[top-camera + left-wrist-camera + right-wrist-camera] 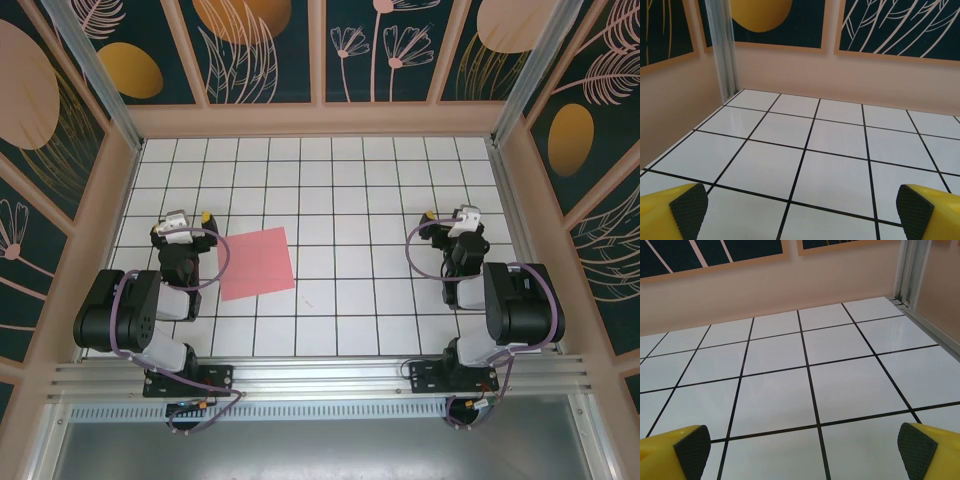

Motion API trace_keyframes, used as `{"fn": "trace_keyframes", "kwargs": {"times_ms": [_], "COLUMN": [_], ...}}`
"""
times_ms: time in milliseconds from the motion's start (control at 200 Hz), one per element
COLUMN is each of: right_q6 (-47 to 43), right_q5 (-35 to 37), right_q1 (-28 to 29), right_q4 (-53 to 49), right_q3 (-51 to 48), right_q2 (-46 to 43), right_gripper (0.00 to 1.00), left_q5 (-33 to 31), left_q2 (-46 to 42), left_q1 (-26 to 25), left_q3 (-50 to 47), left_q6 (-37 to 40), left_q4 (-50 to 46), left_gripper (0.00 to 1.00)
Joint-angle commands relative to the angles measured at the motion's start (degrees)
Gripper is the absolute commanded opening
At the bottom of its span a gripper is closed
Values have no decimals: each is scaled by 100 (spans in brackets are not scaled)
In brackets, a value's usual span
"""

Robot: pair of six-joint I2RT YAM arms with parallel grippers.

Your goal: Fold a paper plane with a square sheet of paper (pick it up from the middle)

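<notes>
The square sheet of paper [256,264] is lying flat on the white grid table [350,330], slightly rotated against the tile lines, left of the table's centre and showing no crease, so the task is judged to be standing at its opening step: the pickup from the middle is not yet begun. The left gripper [190,218] is hovering just beside the sheet's left edge, apart from it. The right gripper [448,214] is sitting well apart from the sheet, on the far side of the table. In the left wrist view the left gripper [800,207] is showing its jaws wide, with the black pads [688,205] at opposite edges of the picture and only bare tiles between them. The right gripper [800,447] is showing the same wide spread in its own wrist view, pads [691,447] holding nothing. The next move is likely calling for the left arm, being nearer, to travel rightward over the sheet's centre, descend with jaws narrowed enough to pinch, and raise a ridge of the thin paper. Since the sheet is lying flush, the pads are probably needing light downward contact while closing, or they may slide across it.
</notes>
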Motion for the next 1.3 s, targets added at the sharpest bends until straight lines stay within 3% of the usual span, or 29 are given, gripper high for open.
{"fn": "trace_keyframes", "kwargs": {"times_ms": [0, 796, 911, 1051, 1156, 1296], "right_q6": [-88, -95, -145, -92, 325, 1081], "right_q5": [-111, -122, -37, 463, 654, 894], "right_q1": [-54, -56, 20, 185, 309, 594], "right_q4": [318, 306, -739, -1754, -2583, -4272], "right_q3": [-55, -46, 336, 703, 975, 1673], "right_q2": [64, 44, -390, -910, -1298, -1578], "right_gripper": [99, 99, 99, 99, 99, 99], "left_q5": [167, 81, 79, -206, -283, -51], "left_q2": [-7, -11, -190, -1019, -1669, -2397], "left_q1": [40, 40, 40, 39, 40, 40], "left_q3": [109, 61, -119, -226, 38, 604], "left_q6": [108, 82, 68, -21, -176, -1126], "left_q4": [-7, 62, 315, -212, -1280, -3036], "left_gripper": [98, 99, 99, 99, 98, 98]}}
